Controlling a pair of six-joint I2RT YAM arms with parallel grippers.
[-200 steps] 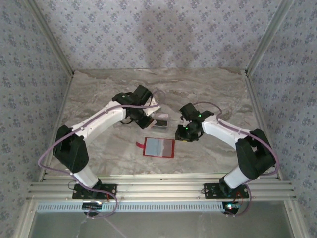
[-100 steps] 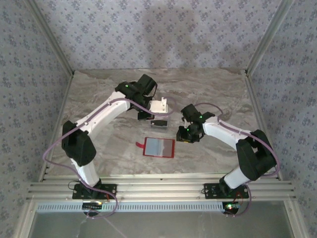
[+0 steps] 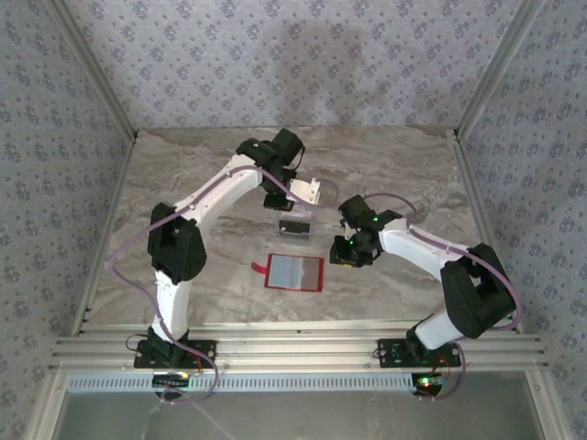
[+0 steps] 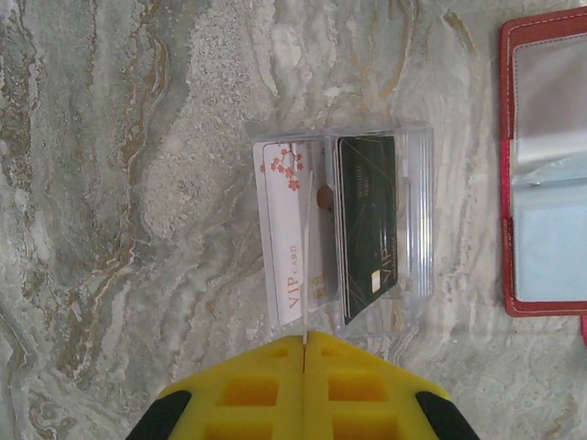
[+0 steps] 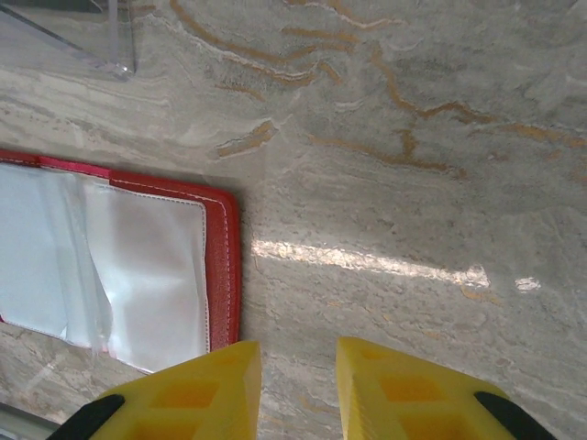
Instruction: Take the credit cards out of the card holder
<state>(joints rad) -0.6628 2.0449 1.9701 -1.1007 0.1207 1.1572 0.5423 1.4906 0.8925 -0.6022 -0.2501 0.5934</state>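
Two credit cards [image 4: 292, 240] lie side by side inside a clear plastic box that stands on the bench [image 4: 128, 183]. One is white with pink blossom and the other, the dark card [image 4: 367, 229], is on the side toward the card holder [image 4: 546, 174]. The box is apart from the holder, just on its far side, with a strip of bare marble between them. The holder lies open with its pale window panel facing up.

My left jaws are closed on a thin card, seen edge-on. They hover just short of the box's edge, with the tips about in line with the seam between the two cards. The cards' long sides run straight out from those tips, which I take to be left to right across the bench.

My right jaws are spread partway and hold nothing. They hang over bare marble just right of the holder's red edge. The left jaws are plainly nearer the cards, and the right ones look better placed to pin the box or the holder.
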